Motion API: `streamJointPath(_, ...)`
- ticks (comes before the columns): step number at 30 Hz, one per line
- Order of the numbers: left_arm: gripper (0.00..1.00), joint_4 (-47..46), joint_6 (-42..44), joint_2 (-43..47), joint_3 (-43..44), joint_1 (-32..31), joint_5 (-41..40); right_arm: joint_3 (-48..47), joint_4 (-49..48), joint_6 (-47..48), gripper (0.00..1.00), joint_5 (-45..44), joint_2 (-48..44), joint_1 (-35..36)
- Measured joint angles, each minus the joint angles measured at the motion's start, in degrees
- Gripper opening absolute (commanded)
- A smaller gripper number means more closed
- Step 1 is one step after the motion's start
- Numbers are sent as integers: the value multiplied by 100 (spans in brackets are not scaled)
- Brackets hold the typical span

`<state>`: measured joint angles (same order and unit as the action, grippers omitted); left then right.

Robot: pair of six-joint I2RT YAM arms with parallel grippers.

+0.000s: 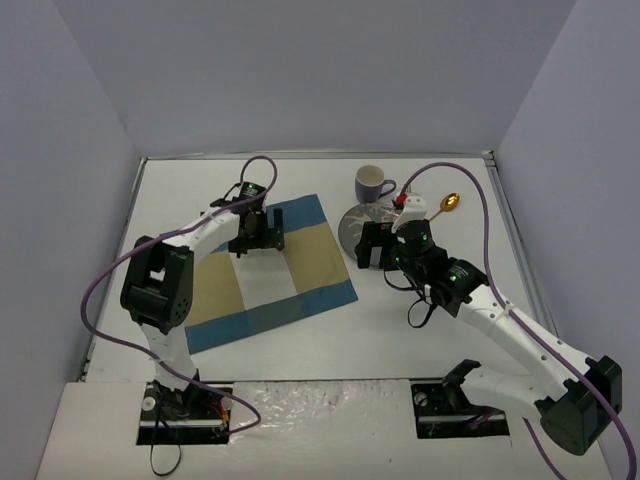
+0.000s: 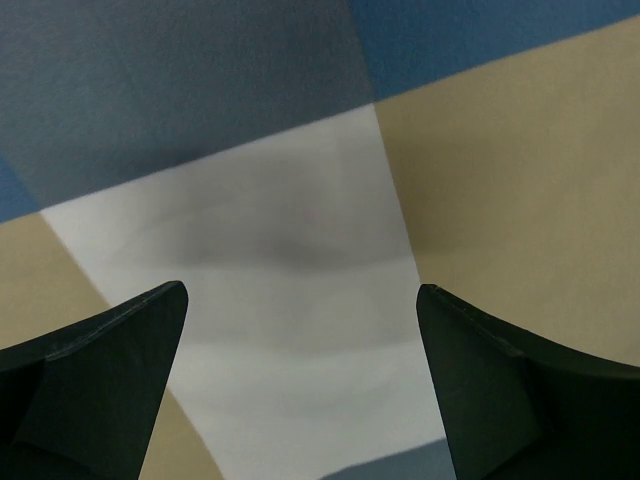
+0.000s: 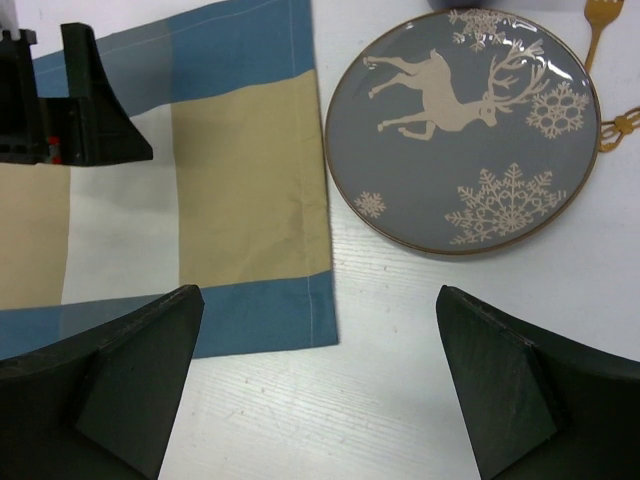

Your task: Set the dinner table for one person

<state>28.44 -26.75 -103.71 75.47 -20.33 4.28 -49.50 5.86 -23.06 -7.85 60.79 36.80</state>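
Observation:
The white dinner table (image 1: 420, 320) carries a blue-and-tan checked placemat (image 1: 300, 290), seen close in the left wrist view (image 2: 300, 260) and in the right wrist view (image 3: 240, 180). A grey plate with a deer and snowflakes (image 3: 465, 130) lies right of the mat, partly hidden behind my right arm in the top view (image 1: 354, 222). A lavender mug (image 1: 373, 184) stands behind it. A gold spoon (image 1: 449, 203) lies to its right. My left gripper (image 1: 258, 240) hovers open just above the mat's far part (image 2: 300, 300). My right gripper (image 1: 374, 250) is open over bare table beside the mat's corner (image 3: 315, 300).
Grey walls enclose the table on three sides. A purple cable runs along each arm. A red-and-white item (image 1: 408, 203) shows by the right wrist, too small to identify. The arm bases (image 1: 180, 405) sit at the near edge.

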Motion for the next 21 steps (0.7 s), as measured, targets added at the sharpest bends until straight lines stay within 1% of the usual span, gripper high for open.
streamJointPath(4, 97, -198, -251, -677, 272, -24, -62, 148, 95, -20, 100, -8, -61, -70)
streamJointPath(12, 97, -256, -681, -1192, 798, -19, -645, 186, 173, -72, 100, -8, -101, -124)
streamJointPath(21, 97, 30, -769, -1835, 1736, 490, -1046, 185, 174, -82, 100, -31, -77, -194)
